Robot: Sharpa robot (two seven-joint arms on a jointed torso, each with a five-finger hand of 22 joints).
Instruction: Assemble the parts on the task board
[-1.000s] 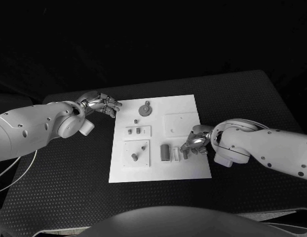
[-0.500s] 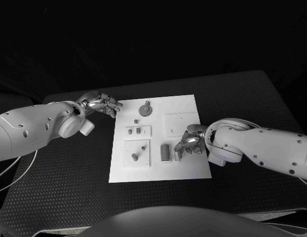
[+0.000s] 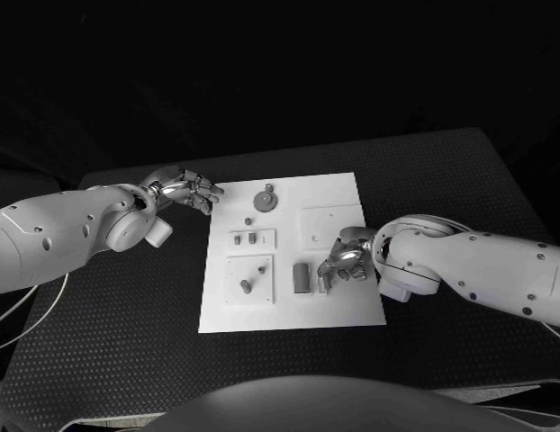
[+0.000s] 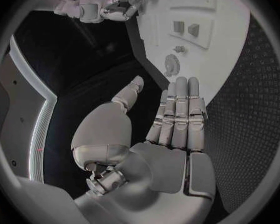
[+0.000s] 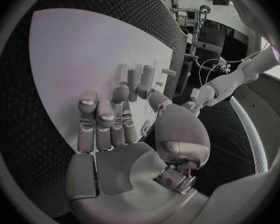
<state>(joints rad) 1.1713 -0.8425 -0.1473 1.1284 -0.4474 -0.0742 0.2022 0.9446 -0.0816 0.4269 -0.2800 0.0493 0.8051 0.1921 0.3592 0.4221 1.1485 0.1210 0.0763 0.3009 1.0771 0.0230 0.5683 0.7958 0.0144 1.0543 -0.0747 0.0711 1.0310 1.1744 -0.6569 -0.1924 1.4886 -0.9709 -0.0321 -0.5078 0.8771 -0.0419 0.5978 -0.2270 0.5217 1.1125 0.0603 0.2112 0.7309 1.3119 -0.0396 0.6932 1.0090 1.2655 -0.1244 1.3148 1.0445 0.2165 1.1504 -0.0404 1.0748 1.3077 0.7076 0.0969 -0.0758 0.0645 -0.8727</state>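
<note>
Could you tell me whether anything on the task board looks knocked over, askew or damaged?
Nothing stands out. The task board lies flat on the table, its parts sit in their places, and the right hand hovers over it, holding a small dark cylinder.

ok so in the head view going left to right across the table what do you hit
left hand → round geared part on the white task board → right hand, over the board's right side

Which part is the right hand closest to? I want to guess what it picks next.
The dark upright block by the board's near right; the right hand hovers beside it, while the round gear and small pegs lie farther away.
</note>
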